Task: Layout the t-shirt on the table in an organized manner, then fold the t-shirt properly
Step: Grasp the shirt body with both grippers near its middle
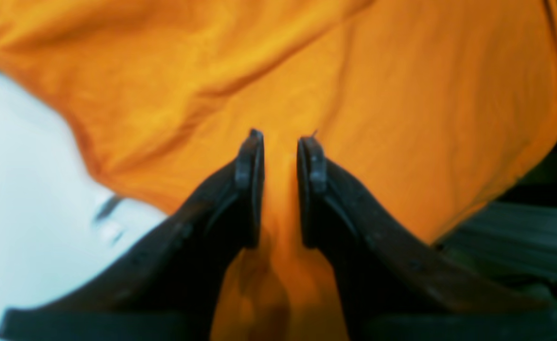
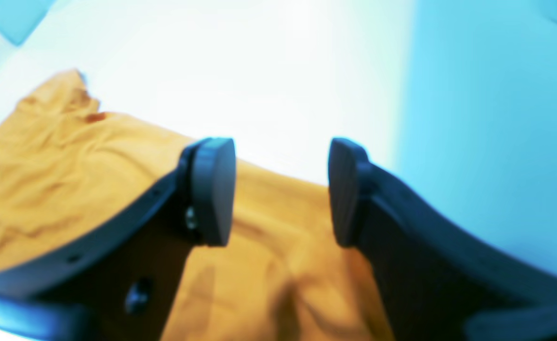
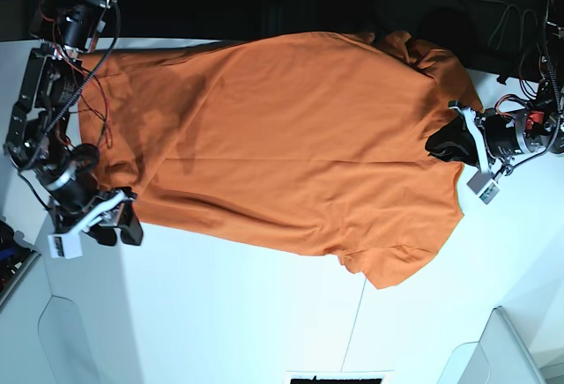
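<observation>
A: Left end effector (image 1: 280, 142) state?

B: Black fingers stood a narrow gap apart over the plain bright orange cloth t-shirt (image 1: 382, 94). Orange cloth showed through the gap, but I couldn't tell whether they pinched it or just hovered. In the base view it sat at the shirt's edge on that view's right (image 3: 445, 144).

A: Right one?

B: Right end effector (image 2: 282, 189) was released, with its two dark pads (image 2: 214, 189) wide apart and nothing between them. Cloth lay below and behind the pads, and the wrist view was blurred. In the base view it sat at the lower corner of the shirt on that view's left (image 3: 119, 225), just beside the hem.

A: Where was the shirt?

B: Spread across the large smooth white tabletop (image 3: 220, 313), lying sideways in the base view (image 3: 282, 137). The body was mostly flat with light creases. One short sleeve stuck out toward the near edge, lower right. The far right corner was bunched up in folds near the dark background. The shirt's far edge lay along the back of the tabletop.

A: Anything else?

B: A thin dark seam line (image 3: 355, 322) crossed the tabletop from below the sleeve to the near edge.
</observation>
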`<action>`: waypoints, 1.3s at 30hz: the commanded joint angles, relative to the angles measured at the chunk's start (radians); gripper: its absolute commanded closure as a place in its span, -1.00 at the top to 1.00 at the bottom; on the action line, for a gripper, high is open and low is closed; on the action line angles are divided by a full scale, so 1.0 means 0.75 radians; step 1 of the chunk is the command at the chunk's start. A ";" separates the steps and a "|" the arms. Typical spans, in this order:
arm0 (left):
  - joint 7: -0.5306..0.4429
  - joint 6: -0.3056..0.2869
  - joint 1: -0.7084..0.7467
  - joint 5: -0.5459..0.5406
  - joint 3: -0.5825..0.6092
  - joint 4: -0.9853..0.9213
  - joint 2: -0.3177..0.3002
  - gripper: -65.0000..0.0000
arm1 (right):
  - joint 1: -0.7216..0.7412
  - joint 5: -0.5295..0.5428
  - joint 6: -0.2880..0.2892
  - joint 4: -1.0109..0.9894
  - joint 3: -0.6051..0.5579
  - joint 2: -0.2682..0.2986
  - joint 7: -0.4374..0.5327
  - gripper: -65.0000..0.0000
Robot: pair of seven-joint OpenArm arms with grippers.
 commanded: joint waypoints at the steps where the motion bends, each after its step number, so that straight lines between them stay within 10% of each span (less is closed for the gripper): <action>1: -0.034 -0.011 -0.021 -0.003 -0.011 0.013 -0.011 -0.52 | 0.066 -0.017 0.003 -0.031 -0.038 0.002 0.041 -0.05; 6: -0.003 -0.011 -0.013 -0.025 0.051 0.013 0.018 -0.52 | 0.231 -0.192 -0.001 -0.359 -0.270 -0.001 0.076 -0.06; 15: -0.028 -0.011 -0.050 0.155 0.314 -0.066 0.025 -0.52 | 0.319 -0.315 -0.030 -0.574 -0.433 0.068 0.119 -1.00; 31: -0.163 0.058 -0.831 0.451 0.577 -0.941 0.452 -0.52 | 0.291 -0.104 -0.030 -0.564 -0.432 0.177 -0.075 -1.00; 39: -0.185 0.102 -1.052 0.486 0.695 -1.121 0.601 -0.52 | -0.045 -0.040 -0.036 -0.156 -0.431 0.176 -0.106 -1.00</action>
